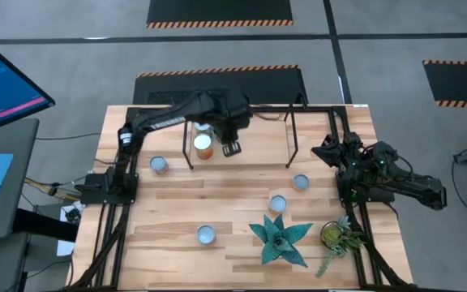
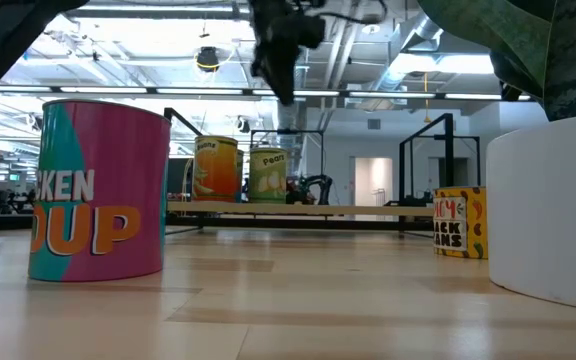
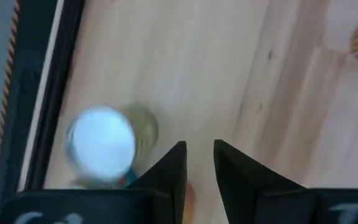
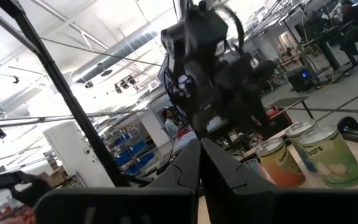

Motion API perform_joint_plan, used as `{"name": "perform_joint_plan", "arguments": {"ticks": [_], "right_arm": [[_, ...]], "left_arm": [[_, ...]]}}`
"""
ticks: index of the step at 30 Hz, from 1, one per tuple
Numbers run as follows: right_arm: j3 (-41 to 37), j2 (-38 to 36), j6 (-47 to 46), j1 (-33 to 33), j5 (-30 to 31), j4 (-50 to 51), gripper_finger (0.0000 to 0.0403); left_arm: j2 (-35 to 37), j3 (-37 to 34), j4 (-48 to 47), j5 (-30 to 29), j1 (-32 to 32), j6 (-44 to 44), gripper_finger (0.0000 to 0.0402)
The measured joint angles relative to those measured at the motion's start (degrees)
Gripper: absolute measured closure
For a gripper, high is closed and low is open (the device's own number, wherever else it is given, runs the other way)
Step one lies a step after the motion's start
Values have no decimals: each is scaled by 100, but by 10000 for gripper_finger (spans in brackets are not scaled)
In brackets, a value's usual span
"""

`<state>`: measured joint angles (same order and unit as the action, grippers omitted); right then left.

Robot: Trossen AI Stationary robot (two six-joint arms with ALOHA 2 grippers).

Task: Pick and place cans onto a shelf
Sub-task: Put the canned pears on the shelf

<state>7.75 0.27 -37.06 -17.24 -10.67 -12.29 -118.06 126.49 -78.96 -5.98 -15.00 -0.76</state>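
Your left gripper (image 1: pixel 232 149) hangs empty, fingers slightly parted, above the shelf (image 1: pixel 242 138) at the table's far edge, beside the orange can (image 1: pixel 204 147) and green can (image 2: pixel 268 174) standing there. Four cans, one near the left edge (image 1: pixel 160 165), stand on the table (image 1: pixel 177 211). Your right gripper (image 1: pixel 328 152) waits closed and empty at the far right corner.

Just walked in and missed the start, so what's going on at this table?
The robot is putting cans on the shelf. Three cans, including an orange and a green one, stand on it. The left gripper hangs above the shelf near them, empty, fingers slightly apart. The right gripper waits shut at the table's right edge. Four cans are on the table.
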Motion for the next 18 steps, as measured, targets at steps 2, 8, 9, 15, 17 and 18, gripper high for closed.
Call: {"name": "perform_joint_plan", "arguments": {"ticks": [2,8,9,15,17,18], "right_arm": [[0,-7,-1,2,-17,-9,365],[2,-11,-4,55,-123,-26,365],[2,-11,-2,69,-123,-11,365],[2,-11,-2,73,-126,-20,365],[2,-11,-2,74,-128,-18,365],[2,-11,-2,73,-127,-18,365]], "left_arm": [[-33,-269,17,-105,-17,-68,331],[-85,-880,81,-21,-147,-66,331],[-83,-968,189,-26,-153,-75,331],[-99,-1148,558,99,-237,-203,331],[-118,-1154,616,63,-270,-201,331],[-120,-1156,641,65,-290,-201,331]]}}
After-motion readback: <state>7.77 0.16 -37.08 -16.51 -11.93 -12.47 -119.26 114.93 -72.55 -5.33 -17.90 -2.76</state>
